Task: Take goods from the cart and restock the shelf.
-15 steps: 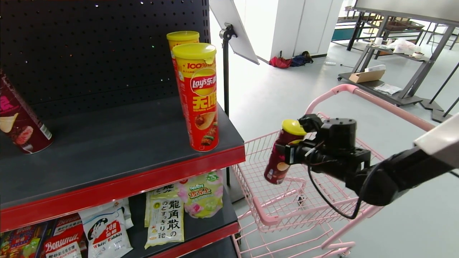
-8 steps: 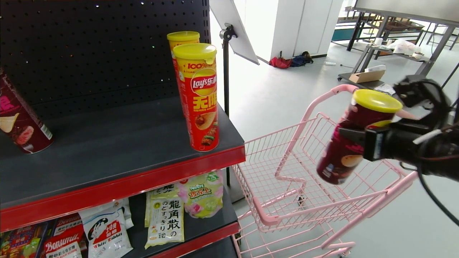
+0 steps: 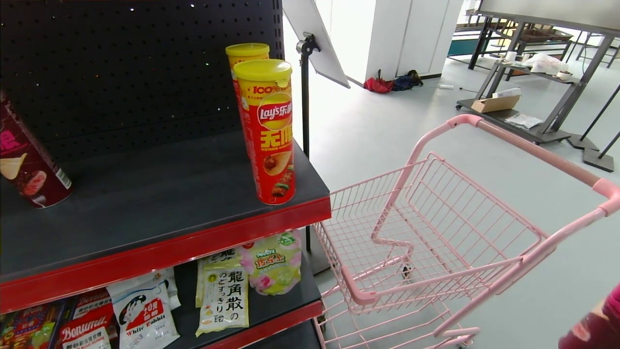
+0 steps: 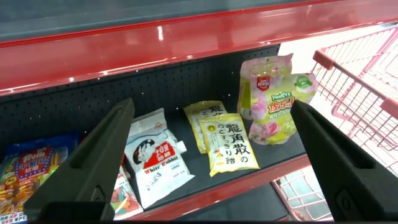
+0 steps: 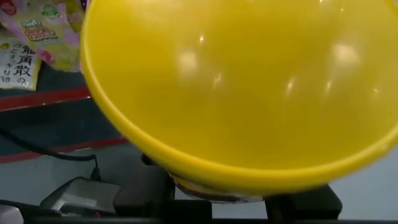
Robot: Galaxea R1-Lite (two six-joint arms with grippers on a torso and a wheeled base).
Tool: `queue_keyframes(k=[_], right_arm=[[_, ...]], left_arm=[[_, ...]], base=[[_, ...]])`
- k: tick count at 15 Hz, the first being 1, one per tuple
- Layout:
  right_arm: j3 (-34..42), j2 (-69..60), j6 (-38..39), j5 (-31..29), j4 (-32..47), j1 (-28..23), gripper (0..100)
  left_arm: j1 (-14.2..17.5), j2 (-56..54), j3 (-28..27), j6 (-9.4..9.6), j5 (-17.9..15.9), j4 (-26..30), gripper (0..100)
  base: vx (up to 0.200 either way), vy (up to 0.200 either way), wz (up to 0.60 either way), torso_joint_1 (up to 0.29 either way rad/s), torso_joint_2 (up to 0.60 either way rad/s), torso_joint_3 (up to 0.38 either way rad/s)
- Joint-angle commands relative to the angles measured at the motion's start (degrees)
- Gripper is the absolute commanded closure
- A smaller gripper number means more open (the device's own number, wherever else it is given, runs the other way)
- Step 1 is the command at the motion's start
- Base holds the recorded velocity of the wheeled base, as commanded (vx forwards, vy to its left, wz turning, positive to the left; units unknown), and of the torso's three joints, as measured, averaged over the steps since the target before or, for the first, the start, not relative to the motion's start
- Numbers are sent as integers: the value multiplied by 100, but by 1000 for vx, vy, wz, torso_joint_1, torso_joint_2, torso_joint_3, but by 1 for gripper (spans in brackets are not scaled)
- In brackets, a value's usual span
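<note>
Standing on shelf (image 3: pixel 145 194): two yellow-lidded canisters (image 3: pixel 269 135).

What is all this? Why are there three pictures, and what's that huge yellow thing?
It's a robot with two arms, filling a shop shelf. The big picture comes from a camera on its head. There you see the shelf, with two red chip cans standing on it and a dark red can at its left end. Snack bags lie on the shelf below, and a pink cart stands beside it. The other two pictures come from cameras on the robot's wrists. The left jaws are wide open, facing the snack bags. The huge yellow thing is the lid of another chip can, held in the right jaws right up against that camera.
</note>
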Motion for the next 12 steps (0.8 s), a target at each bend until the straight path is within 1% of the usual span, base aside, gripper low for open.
queue_keyframes(k=[1, 5, 7, 12], right_arm=[[363, -1066, -43, -17, 226, -189, 100], [407, -1074, -43, -17, 226, -189, 100], [451, -1083, -43, -17, 217, -189, 100], [618, -1127, -166, -17, 190, -189, 100]], left_arm=[[4, 7, 5, -2, 1, 0, 0], [4, 7, -4, -2, 1, 0, 0], [4, 7, -4, -2, 1, 0, 0], [4, 7, 5, -2, 1, 0, 0]], base=[[0, 0, 0, 0, 0, 0], [0, 0, 0, 18, -43, -29], [0, 0, 0, 151, -415, -259], [0, 0, 0, 205, -543, -328]])
